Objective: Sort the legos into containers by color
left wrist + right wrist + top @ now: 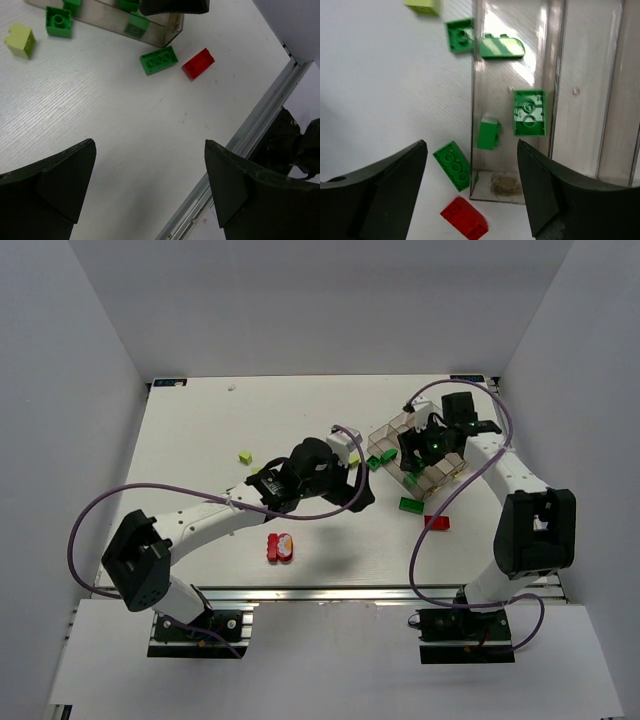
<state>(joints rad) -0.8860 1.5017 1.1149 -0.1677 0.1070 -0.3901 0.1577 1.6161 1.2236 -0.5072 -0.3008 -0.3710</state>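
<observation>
The clear organiser tray (392, 432) lies at the back right. My right gripper (412, 456) hangs open and empty over its near end. In the right wrist view (471, 145) one compartment (510, 187) holds three green bricks (529, 112). Outside its wall lie a green brick (452, 165), a red brick (465, 219), another green one (459, 35) and a pale yellow-green one (422, 6). My left gripper (362, 498) is open and empty just left of the tray, above bare table (150, 145). It sees the green brick (159, 60) and the red brick (198, 63) ahead.
Red bricks with a pale piece (280, 547) lie near the front middle. A pale yellow-green brick (245, 456) lies left of the left gripper. The table's metal front rail (240, 145) runs well away from the left gripper. White walls enclose the table.
</observation>
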